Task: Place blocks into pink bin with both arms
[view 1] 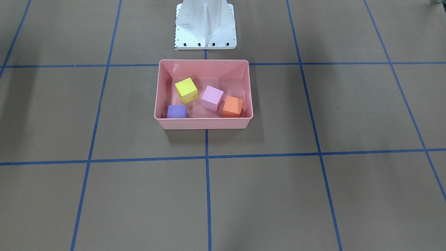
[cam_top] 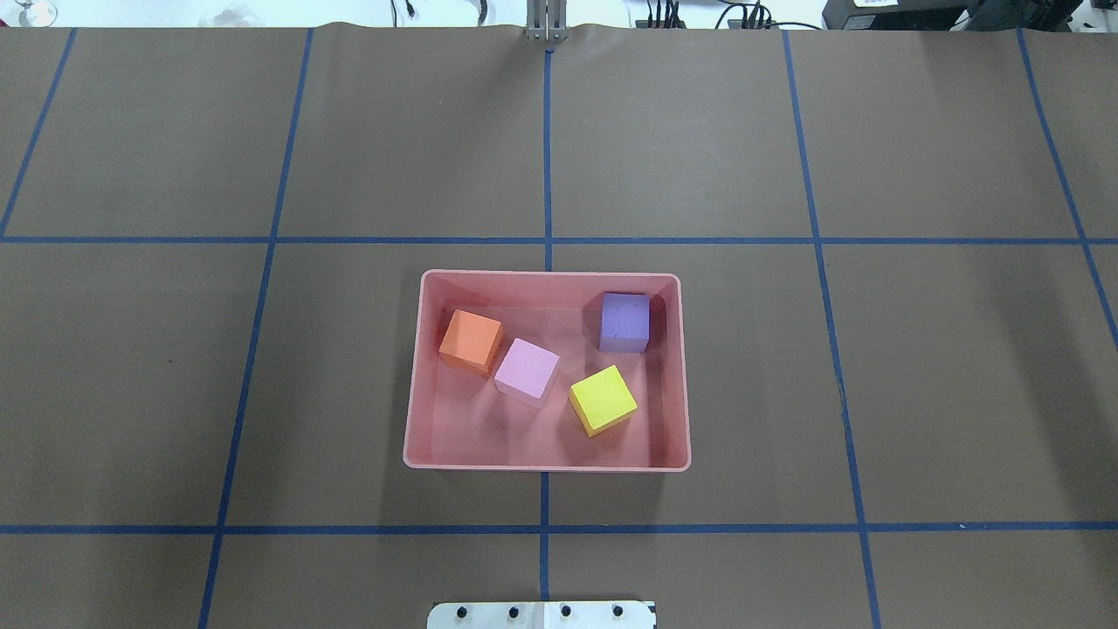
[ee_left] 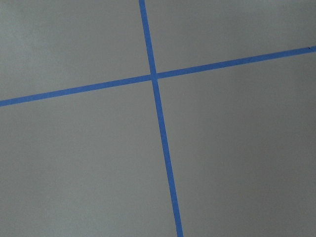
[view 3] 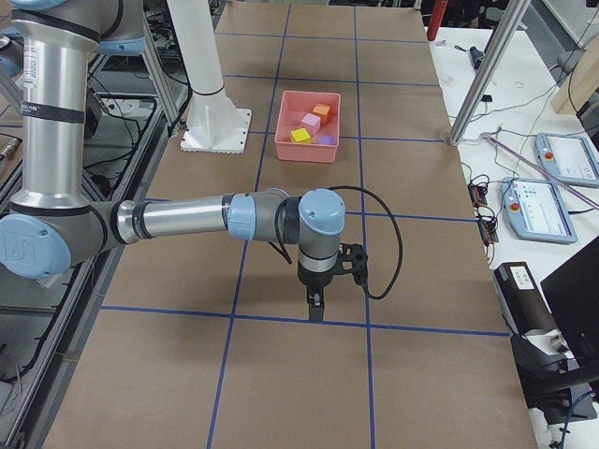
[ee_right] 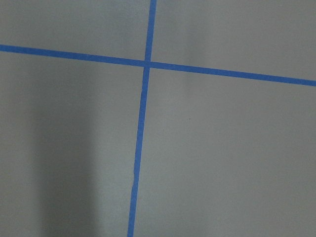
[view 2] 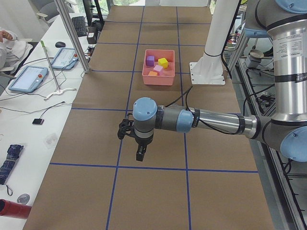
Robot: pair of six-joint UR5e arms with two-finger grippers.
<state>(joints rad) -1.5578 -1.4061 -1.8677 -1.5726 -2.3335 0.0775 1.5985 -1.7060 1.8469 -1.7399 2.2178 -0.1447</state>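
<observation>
Four small foam cubes (cam_top: 527, 370) are sitting in the salmon-pink plastic tub (cam_top: 550, 274), no pick seemingly remaining; the left gripper (view 2: 139, 155) and right gripper (view 3: 316, 309), both fully open, are hovering well away.

No word, number or brand can be read in any view. A printed label (view 2: 289, 48) is carried on the upright tube of the left arm (view 2: 216, 122), and a second label (view 3: 36, 77) on the right arm (view 3: 178, 218). The print on both is too small to be read.
</observation>
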